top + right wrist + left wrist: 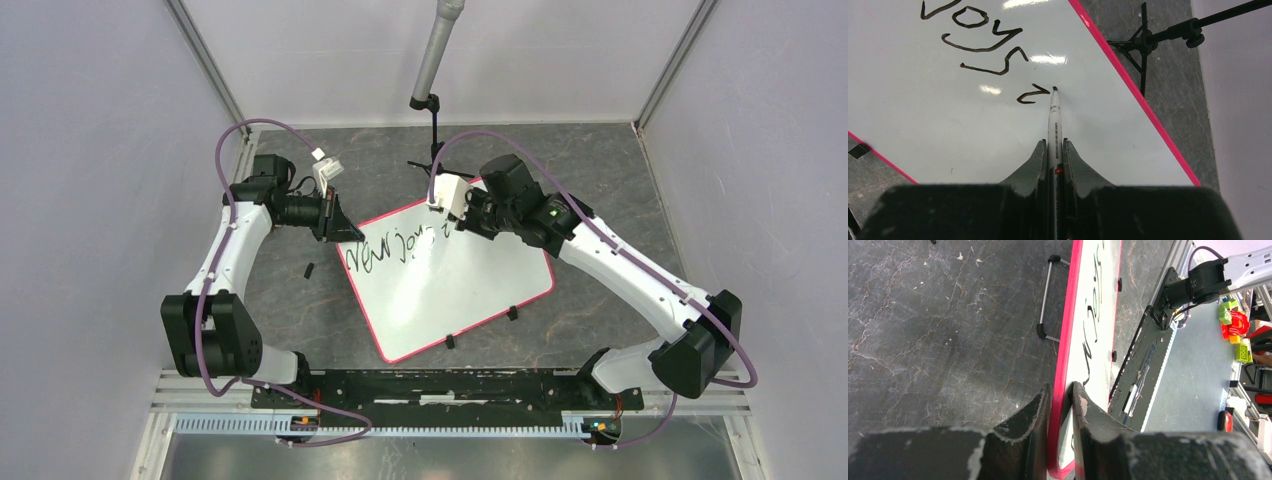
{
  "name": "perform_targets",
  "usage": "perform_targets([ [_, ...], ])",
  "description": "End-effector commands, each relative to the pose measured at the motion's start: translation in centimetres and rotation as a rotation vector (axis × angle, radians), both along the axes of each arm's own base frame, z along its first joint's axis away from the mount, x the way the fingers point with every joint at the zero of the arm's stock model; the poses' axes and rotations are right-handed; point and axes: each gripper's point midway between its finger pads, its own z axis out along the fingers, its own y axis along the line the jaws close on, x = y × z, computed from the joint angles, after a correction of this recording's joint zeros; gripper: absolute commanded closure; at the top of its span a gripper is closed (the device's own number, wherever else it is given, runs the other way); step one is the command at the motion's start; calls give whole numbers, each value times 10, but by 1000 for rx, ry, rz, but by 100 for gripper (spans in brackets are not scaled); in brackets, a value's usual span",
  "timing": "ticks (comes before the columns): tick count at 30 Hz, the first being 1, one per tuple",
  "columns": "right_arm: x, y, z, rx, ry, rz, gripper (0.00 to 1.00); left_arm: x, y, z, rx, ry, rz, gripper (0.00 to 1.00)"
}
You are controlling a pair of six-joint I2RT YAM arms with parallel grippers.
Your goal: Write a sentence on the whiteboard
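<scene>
The whiteboard (470, 290) lies slanted on the dark table, white with a pink-red rim and small black clips. Black handwritten words (385, 250) run along its upper left part in one slanted line. My left gripper (335, 222) is shut on the board's left corner; the left wrist view shows its fingers (1035, 415) clamping the red rim (1063, 365). My right gripper (455, 215) is shut on a white marker (1054, 125) whose black tip touches the board beside a fresh small stroke (1029, 94). More written letters (983, 40) show above it.
A black stand (432, 140) with a grey pole stands behind the board; its legs show in the right wrist view (1143, 45). A small black piece (310, 270) lies left of the board. A wire handle (1048, 300) lies by the rim. Grey walls enclose the table.
</scene>
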Motion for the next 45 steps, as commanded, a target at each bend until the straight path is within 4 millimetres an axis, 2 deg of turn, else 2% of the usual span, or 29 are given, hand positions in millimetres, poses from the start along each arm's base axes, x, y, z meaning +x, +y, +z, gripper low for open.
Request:
perform_targets([
  [1,4,-8,15,7,-56,-22,100,-3,0,-12,62,29,8,98],
  [6,0,-10,16,13,-49,-20,100,-3,0,-12,60,28,9,97],
  [15,-3,-10,-16,-23,2,-10,100,-3,0,-13,64,31,8,98],
  [20,-10,-13,-20,-20,20,-6,100,-3,0,-14,63,31,7,98],
  [29,-18,-13,-16,0,33,8,100,-3,-1,-13,61,32,5,98],
  [35,-7,-9,-4,18,-4,-12,100,-3,0,-13,64,29,7,98],
  [45,15,-15,16,35,-75,-88,100,-3,0,-14,65,33,8,98],
])
